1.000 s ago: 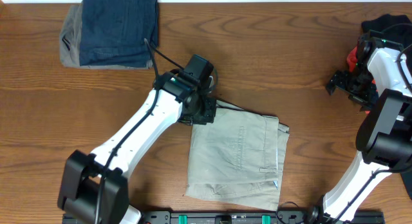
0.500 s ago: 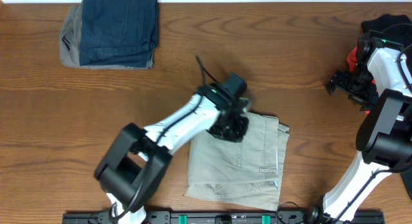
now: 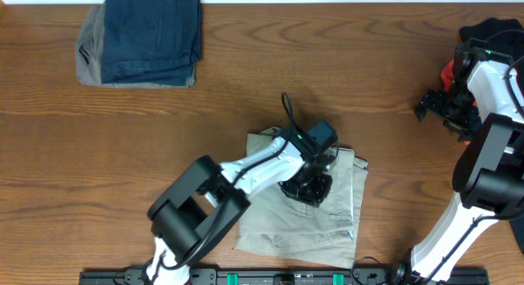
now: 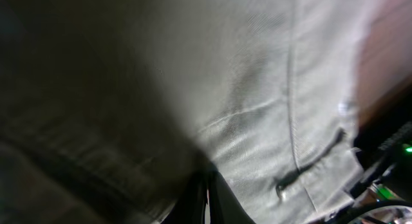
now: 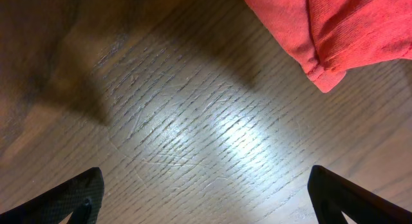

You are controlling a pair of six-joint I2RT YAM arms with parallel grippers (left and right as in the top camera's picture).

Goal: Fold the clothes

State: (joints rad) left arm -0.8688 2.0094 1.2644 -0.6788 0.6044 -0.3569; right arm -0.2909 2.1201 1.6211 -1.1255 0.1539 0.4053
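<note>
Overhead: khaki trousers (image 3: 278, 211) are lying folded in a rough rectangle near the front edge of the table (image 3: 98, 154), centre-right. L gripper (image 3: 309, 185) is reaching over their upper part, jaws together, tips down on the cloth. R gripper (image 3: 432, 105) is hanging at far R, well apart from the trousers, near a black garment (image 3: 491, 29). Dark jeans (image 3: 151, 35) are sitting stacked at back L

L wrist: pale seamed cloth is filling the blurred frame; the 2 fingers (image 4: 196, 199) are meeting at the bottom, against it

R wrist: jaws are standing wide apart over bare wood, gripping nothing; a coral-red garment (image 5: 347, 31) is lying just ahead
</note>
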